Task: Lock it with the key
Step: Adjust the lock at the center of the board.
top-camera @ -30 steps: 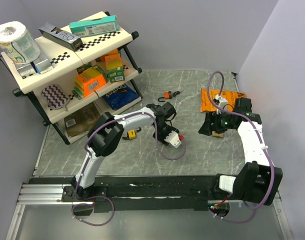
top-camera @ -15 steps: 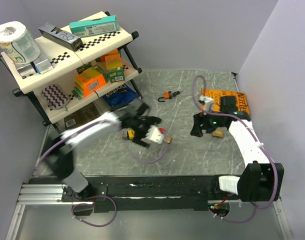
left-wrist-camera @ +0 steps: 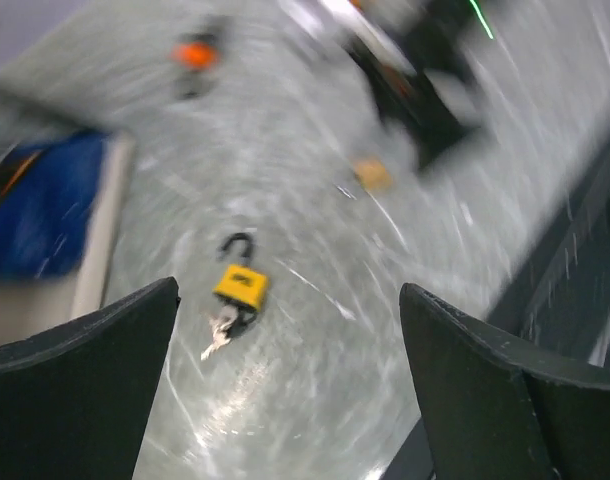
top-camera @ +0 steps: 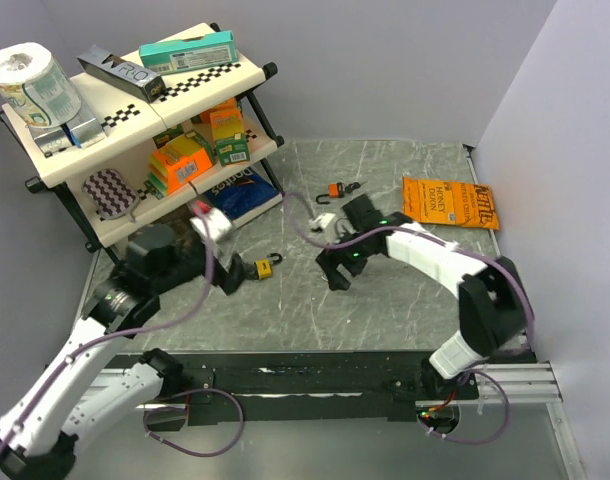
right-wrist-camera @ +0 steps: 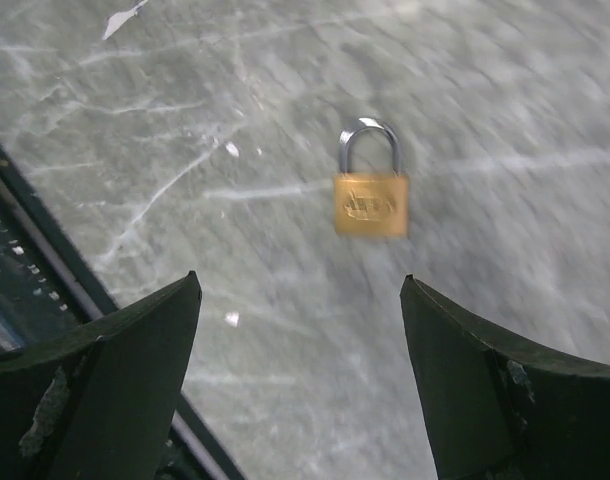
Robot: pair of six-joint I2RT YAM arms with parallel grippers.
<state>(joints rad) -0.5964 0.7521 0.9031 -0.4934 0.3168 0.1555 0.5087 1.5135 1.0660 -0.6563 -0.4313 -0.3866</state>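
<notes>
Looking down, I see the left claw (left-wrist-camera: 287, 290) spread above a yellow padlock (left-wrist-camera: 240, 285) with a small silver key (left-wrist-camera: 217, 335) inserted, lying on the grey marbled table (left-wrist-camera: 285, 420); its label is blurred. The right claw (right-wrist-camera: 297, 285) is spread over a brass padlock (right-wrist-camera: 370, 205), engraving illegible. A flat orange packet (top-camera: 450, 203) reads HONEY.

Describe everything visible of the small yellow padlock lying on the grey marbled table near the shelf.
The small yellow padlock has a squarish, painted-looking body with a dark mark on its face and a dark curved shackle. A silvery metal key juts from its bottom end, apparently in the keyhole. It lies flat on the grey marbled tabletop, and only the table touches it. Blur hides whether the shackle is latched.
</notes>
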